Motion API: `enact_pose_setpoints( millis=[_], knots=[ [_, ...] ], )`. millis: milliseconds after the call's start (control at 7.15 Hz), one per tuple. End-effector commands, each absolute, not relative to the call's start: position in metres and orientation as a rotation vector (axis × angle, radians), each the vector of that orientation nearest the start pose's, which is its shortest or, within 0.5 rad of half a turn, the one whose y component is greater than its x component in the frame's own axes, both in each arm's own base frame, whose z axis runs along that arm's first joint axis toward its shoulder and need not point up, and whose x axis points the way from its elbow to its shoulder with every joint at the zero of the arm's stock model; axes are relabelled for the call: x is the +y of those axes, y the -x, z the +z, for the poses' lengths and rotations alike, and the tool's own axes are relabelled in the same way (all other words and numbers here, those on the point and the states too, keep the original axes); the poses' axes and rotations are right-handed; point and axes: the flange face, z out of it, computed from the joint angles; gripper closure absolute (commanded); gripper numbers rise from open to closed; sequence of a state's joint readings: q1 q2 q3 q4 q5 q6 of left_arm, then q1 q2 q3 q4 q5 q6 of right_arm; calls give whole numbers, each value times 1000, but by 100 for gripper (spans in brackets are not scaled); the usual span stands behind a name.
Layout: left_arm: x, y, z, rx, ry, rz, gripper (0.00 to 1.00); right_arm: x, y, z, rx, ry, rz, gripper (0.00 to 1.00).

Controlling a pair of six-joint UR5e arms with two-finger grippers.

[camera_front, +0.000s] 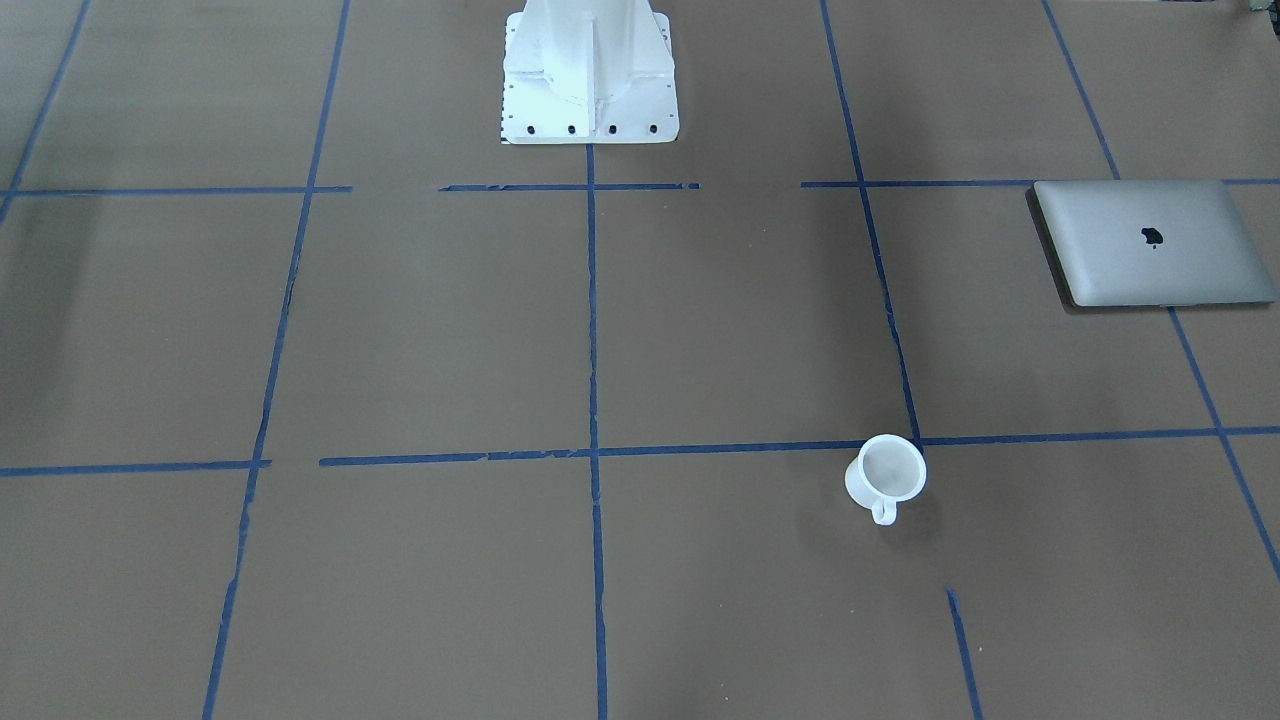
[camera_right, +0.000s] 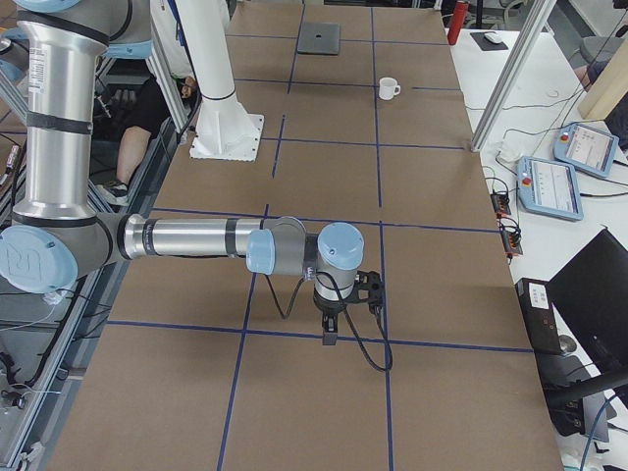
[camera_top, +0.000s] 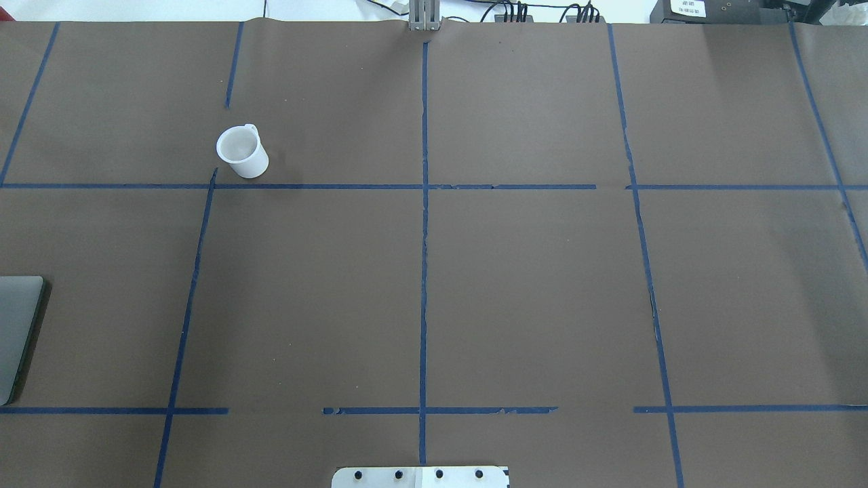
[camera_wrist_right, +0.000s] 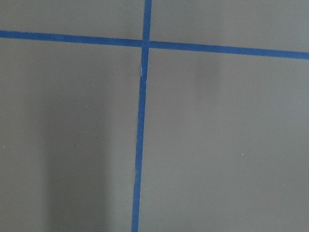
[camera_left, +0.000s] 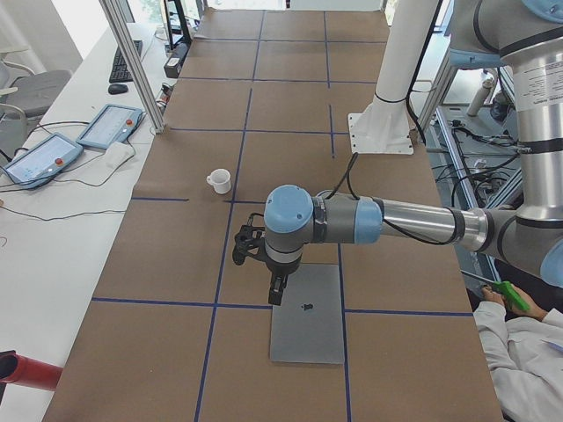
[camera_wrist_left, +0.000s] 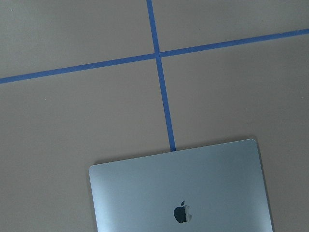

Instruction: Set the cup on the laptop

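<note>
The small white cup (camera_front: 885,475) stands upright on the brown table, its handle turned away from the robot; it also shows in the overhead view (camera_top: 242,152). The closed silver-grey laptop (camera_front: 1150,243) lies flat on the robot's left side, cut by the overhead view's left edge (camera_top: 17,332), with its logo in the left wrist view (camera_wrist_left: 181,212). My left gripper (camera_left: 275,292) points down above the laptop's (camera_left: 308,314) edge, well apart from the cup (camera_left: 219,181). My right gripper (camera_right: 330,334) hangs over bare table. I cannot tell whether either is open or shut.
The white robot pedestal (camera_front: 590,70) stands at the table's robot side. Blue tape lines (camera_top: 424,237) grid the brown cover. Teach pendants (camera_left: 110,126) and cables lie on the side desk, past an aluminium post (camera_left: 132,61). An operator (camera_left: 519,352) sits beside the robot.
</note>
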State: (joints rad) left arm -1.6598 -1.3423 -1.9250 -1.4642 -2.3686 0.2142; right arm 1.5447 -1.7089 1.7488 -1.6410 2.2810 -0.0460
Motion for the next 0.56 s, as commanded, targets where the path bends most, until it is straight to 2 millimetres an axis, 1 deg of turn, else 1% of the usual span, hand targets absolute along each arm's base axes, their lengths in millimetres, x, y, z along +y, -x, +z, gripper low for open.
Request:
enact_pose_setpoints(
  millis=[0, 280, 419],
  knots=[
    [-390, 94, 587, 781, -153, 144, 0, -432, -57, 646, -711, 22, -58, 0],
    [-390, 93, 576, 771, -178, 163, 0, -432, -57, 646, -711, 22, -58, 0],
    [-390, 92, 579, 778, -194, 170, 0, -432, -57, 646, -709, 21, -59, 0]
  ],
)
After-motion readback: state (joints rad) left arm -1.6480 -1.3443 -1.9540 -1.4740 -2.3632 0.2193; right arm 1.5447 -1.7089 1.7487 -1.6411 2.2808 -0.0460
